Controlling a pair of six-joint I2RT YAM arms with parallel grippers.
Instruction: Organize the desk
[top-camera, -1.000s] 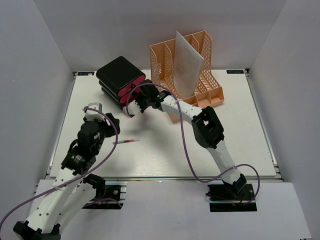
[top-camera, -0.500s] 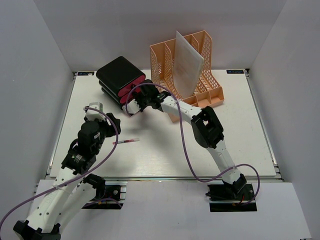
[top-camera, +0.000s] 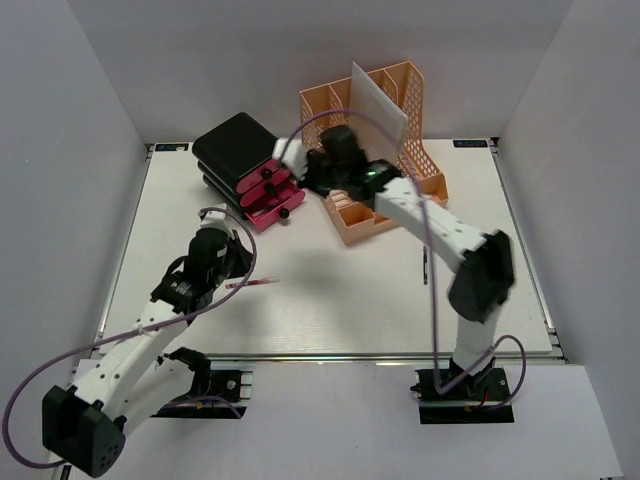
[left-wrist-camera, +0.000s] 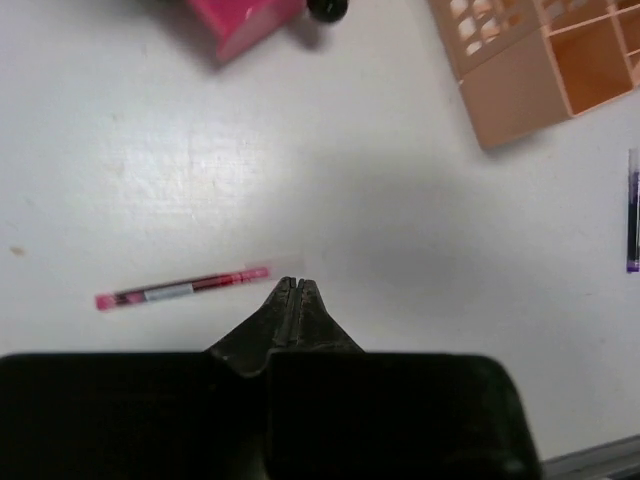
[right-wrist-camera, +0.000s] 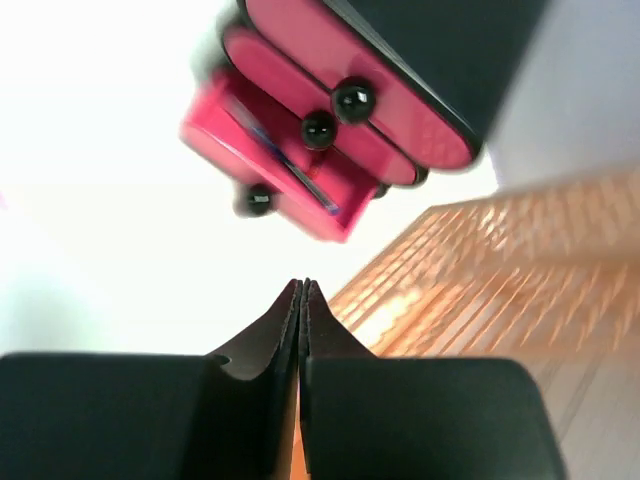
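On the white desk (top-camera: 330, 310) a red pen (top-camera: 252, 284) lies left of centre, and a purple pen (top-camera: 425, 265) lies to the right. My left gripper (top-camera: 235, 272) hovers right beside the red pen (left-wrist-camera: 182, 287). In the left wrist view its tips (left-wrist-camera: 294, 283) are shut and empty, just right of the pen's end. My right gripper (top-camera: 290, 155) is raised just right of the black drawer unit (top-camera: 240, 150), also shut and empty (right-wrist-camera: 302, 285). The lowest pink drawer (right-wrist-camera: 290, 170) stands pulled out with small items inside.
An orange mesh file organizer (top-camera: 390, 160) holding a white sheet (top-camera: 378, 115) stands at the back, right of the drawers. Its corner (left-wrist-camera: 540, 60) and the purple pen (left-wrist-camera: 632, 210) show in the left wrist view. Grey walls enclose the desk on three sides.
My right gripper left the drawer front, rose up and back, and shut. The left arm swung right toward the red pen and its jaws closed empty.
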